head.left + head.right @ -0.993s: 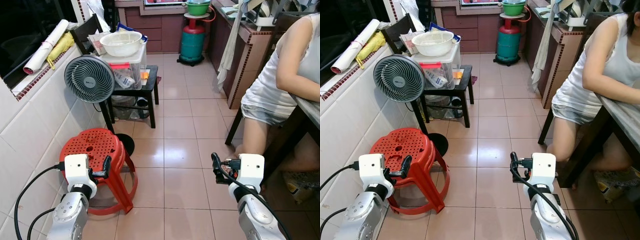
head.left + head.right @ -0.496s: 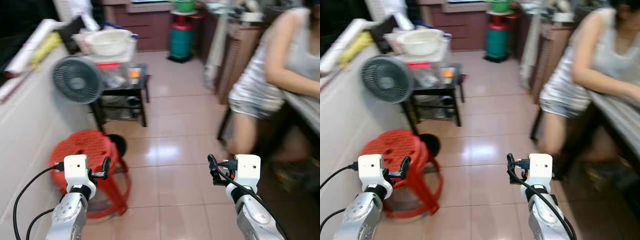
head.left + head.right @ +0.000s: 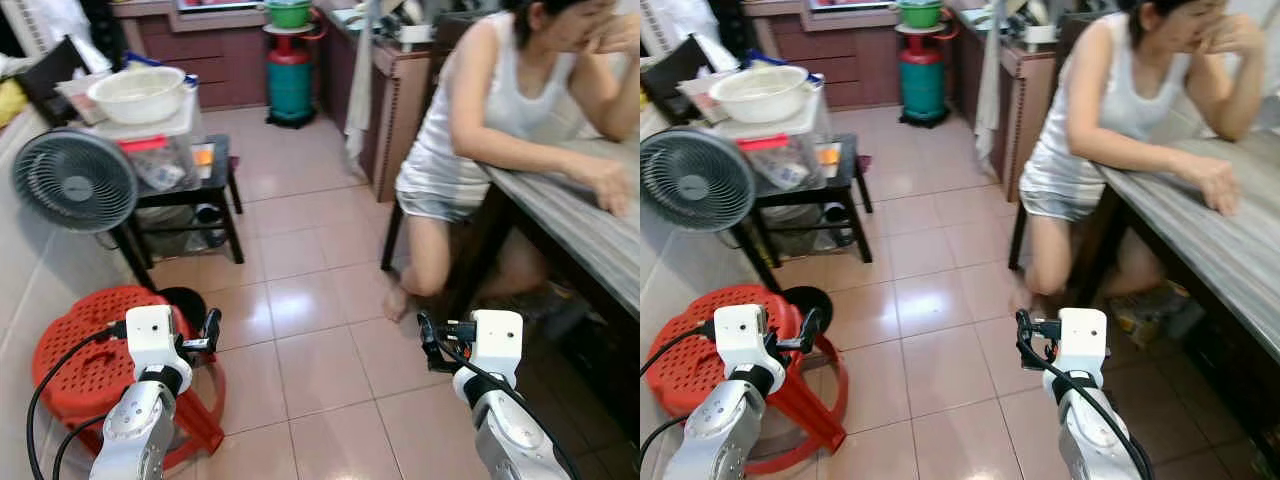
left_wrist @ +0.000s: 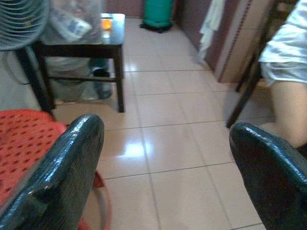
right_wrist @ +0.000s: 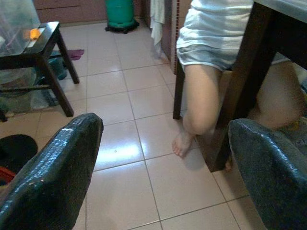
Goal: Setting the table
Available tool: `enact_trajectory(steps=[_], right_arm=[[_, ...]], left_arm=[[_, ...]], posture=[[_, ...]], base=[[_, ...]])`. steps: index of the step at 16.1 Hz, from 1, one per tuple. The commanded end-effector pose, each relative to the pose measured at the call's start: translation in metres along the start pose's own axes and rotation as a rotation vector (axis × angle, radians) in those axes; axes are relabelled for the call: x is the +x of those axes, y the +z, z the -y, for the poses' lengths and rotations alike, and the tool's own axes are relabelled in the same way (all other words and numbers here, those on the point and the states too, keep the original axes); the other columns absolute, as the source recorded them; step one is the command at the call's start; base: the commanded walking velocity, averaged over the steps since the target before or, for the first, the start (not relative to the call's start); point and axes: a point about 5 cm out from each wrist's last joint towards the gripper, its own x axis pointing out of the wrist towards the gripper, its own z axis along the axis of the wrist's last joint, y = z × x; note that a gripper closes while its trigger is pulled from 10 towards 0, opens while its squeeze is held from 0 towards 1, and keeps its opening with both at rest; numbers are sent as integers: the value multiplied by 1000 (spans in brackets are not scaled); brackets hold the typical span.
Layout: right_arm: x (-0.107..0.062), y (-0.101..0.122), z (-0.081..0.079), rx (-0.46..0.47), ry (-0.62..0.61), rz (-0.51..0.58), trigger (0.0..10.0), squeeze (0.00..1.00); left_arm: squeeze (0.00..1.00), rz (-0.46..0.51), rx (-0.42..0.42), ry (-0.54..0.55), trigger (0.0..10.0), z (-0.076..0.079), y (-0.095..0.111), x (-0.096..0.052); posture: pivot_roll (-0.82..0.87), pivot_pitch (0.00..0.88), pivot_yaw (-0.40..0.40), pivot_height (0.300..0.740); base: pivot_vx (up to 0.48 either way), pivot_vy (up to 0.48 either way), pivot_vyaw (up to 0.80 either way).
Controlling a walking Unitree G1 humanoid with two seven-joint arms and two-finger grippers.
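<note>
Lower left of the frame: left claw [image 3: 211, 330] held up over the tiled floor [image 3: 300, 300], 2 black fingers [image 4: 62, 177] spread wide in the wrist view, nothing between them, touching nothing. Lower right of the frame: right claw [image 3: 424, 338] at about the same height, fingers [image 5: 53, 172] also wide apart, empty, no contact.

Right edge: the table [image 3: 580, 225], grey wood-grain top on dark legs, runs from mid right toward the lower right corner. A person [image 3: 480, 110] in a white top sits at it, forearm resting on the top, bare legs under it; the right wrist view shows the legs beside a dark table leg.

Lower left: red perforated stool [image 3: 85, 350], just behind the left claw. Above it, left middle, a grey fan [image 3: 72, 182]. Next to the fan a small black side table [image 3: 195, 185] carries a clear plastic box [image 3: 160, 150] with packets inside, contents too small to tell; a white bowl [image 3: 137, 92] sits on top of the box, inside not visible. Top centre: a green gas cylinder [image 3: 290, 85] with a green basin [image 3: 288, 12] on it. A white cloth [image 3: 358, 80] hangs off a brown counter [image 3: 400, 90] upper centre right.
</note>
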Motion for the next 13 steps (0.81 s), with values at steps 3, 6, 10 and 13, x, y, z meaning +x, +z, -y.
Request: enact_trajectory(steps=[3, 6, 10, 13], right_arm=[[1, 6, -2, 7, 6, 21, 10000, 0], [1, 6, -4, 11, 4, 23, 10000, 0], [2, 5, -3, 16, -3, 25, 10000, 0], [2, 6, -3, 16, -5, 28, 10000, 0]], left_arm=[[0, 15, 2, -4, 10000, -3, 6, 2], [0, 18, 3, -9, 10000, -4, 7, 4], [0, 30, -11, -44, 10000, -2, 11, 6], [0, 29, 1, -42, 10000, -3, 11, 7]], posture=[[-148, 5, 56, 740], [-149, 0, 63, 740], [-152, 0, 67, 740], [-151, 0, 68, 740]], base=[[0, 0, -763], [0, 0, -763], [0, 0, -763], [0, 0, -763]])
